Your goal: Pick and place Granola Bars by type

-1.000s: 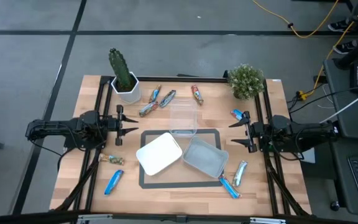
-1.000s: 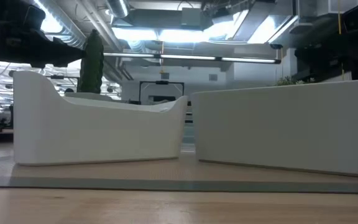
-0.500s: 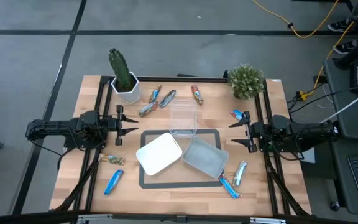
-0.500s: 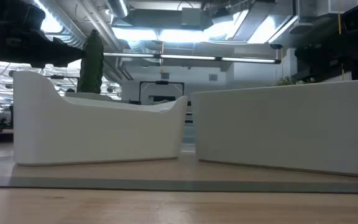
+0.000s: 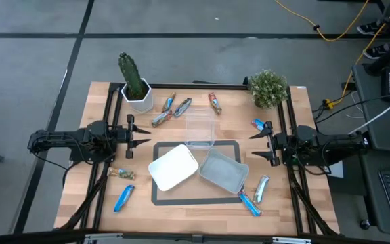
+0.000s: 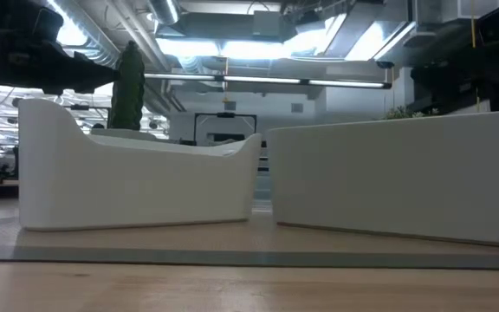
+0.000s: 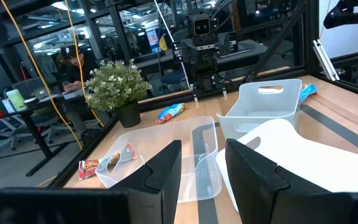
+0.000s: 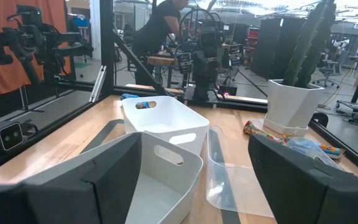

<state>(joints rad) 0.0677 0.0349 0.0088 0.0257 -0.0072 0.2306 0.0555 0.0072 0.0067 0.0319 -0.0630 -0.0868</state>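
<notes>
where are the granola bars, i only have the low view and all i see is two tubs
Observer: Several lie loose on the wood; one blue bar sits near the left front corner.
Operator: anything in the tubs yet
Observer: The white tub and the grey tub both look empty from above.
Operator: are the arms holding anything
Observer: No. The left gripper and the right gripper wait at opposite table edges, both open.

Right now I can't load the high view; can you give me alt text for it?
Two tubs, white and grey, sit mid-table in front of a clear container, with granola bars scattered around, none sorted. The left end effector and right end effector wait at opposite edges, empty.
</notes>
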